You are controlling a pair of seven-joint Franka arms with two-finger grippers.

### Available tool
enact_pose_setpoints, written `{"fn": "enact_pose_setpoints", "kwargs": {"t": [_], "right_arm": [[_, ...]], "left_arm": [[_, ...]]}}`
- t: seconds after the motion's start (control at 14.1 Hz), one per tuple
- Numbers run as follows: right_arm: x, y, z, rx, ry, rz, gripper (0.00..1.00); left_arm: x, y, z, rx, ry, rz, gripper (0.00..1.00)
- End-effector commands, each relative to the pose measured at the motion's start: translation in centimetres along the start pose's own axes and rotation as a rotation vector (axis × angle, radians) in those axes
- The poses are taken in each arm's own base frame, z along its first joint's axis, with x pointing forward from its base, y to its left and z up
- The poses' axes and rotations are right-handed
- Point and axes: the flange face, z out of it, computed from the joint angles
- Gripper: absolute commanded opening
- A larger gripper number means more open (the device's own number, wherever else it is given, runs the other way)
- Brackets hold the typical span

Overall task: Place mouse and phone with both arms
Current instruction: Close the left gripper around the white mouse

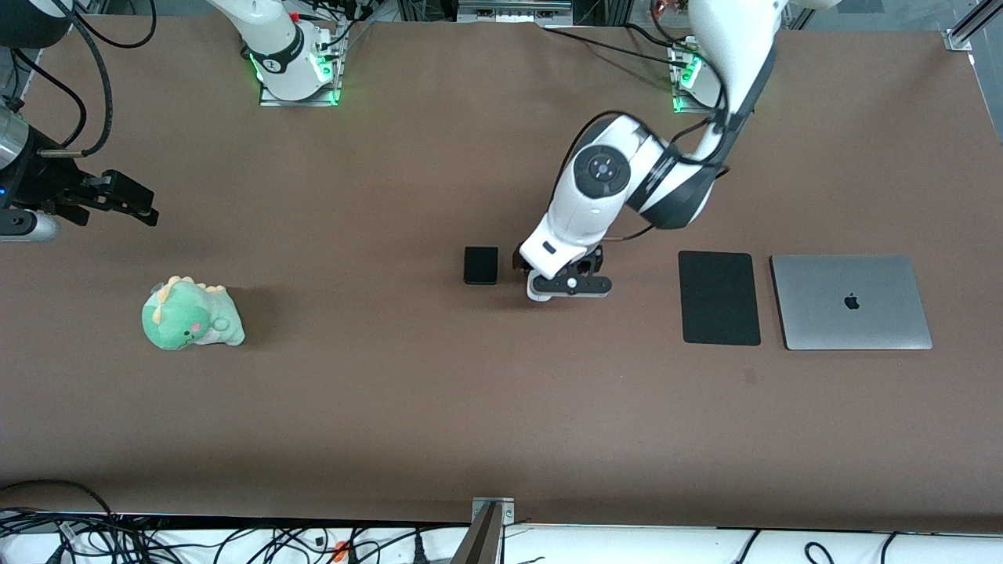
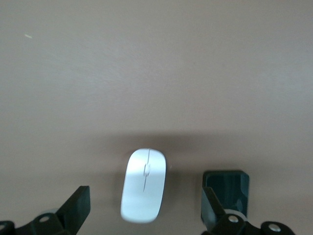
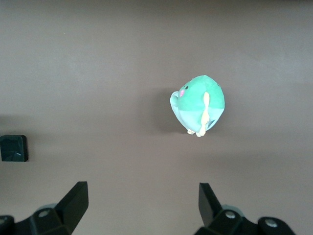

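Observation:
The white mouse (image 2: 144, 185) lies on the brown table between the fingers of my left gripper (image 2: 144, 196), which is open and well above it without touching it. In the front view the left gripper (image 1: 568, 283) hides the mouse. The small black phone (image 1: 480, 265) lies flat beside that gripper, toward the right arm's end; it also shows in the left wrist view (image 2: 230, 183) and in the right wrist view (image 3: 13, 148). My right gripper (image 1: 129, 202) is open and empty, waiting up over the right arm's end of the table; it also shows in its wrist view (image 3: 142, 188).
A large flat black mouse pad (image 1: 719, 298) and a closed silver laptop (image 1: 852, 301) lie side by side toward the left arm's end. A green plush dinosaur (image 1: 190, 315) sits toward the right arm's end, also in the right wrist view (image 3: 200, 104).

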Motion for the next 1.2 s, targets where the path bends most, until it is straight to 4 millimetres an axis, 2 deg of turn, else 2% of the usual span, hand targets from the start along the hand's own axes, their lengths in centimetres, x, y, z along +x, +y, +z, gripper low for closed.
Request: {"fn": "enact_pose_setpoints", "kwargs": {"t": [0.0,0.21,0.42,0.64,0.78,0.92,0.99,1.06,1.13], "right_arm": [[-0.1,0.2,-0.3,0.002,0.002,-0.010,1.00],[-0.2,0.1,-0.4,0.002,-0.001,-0.011,1.00],[-0.2,0.2,-0.4,0.002,-0.001,-0.010,1.00],[-0.2,0.2,-0.3,0.003,0.000,-0.005,1.00],[-0.2,0.2,-0.3,0.002,-0.003,-0.002,1.00],[-0.2,0.1,-0.3,0.004,-0.003,0.003,1.00],[-0.2,0.1,-0.3,0.004,-0.003,0.004,1.00],[-0.2,0.1,-0.3,0.004,-0.003,0.004,1.00],[-0.2,0.1,-0.3,0.003,-0.004,0.006,1.00]], "left_arm": [[-1.5,1.2,3.6,0.061,0.028,0.028,1.00],[-3.6,2.5,6.5,0.102,0.023,0.013,1.00],[-3.7,2.0,8.6,0.147,0.056,0.077,1.00],[-5.2,1.2,11.3,0.096,0.078,0.092,1.00],[-5.7,0.7,12.1,0.078,0.087,0.098,1.00],[-5.8,0.7,12.1,0.078,0.085,0.099,1.00],[-5.7,0.6,12.1,0.080,0.085,0.099,0.90],[-5.8,0.7,11.9,0.080,0.084,0.103,0.65],[-5.8,0.7,11.7,0.081,0.085,0.103,0.46]]}}
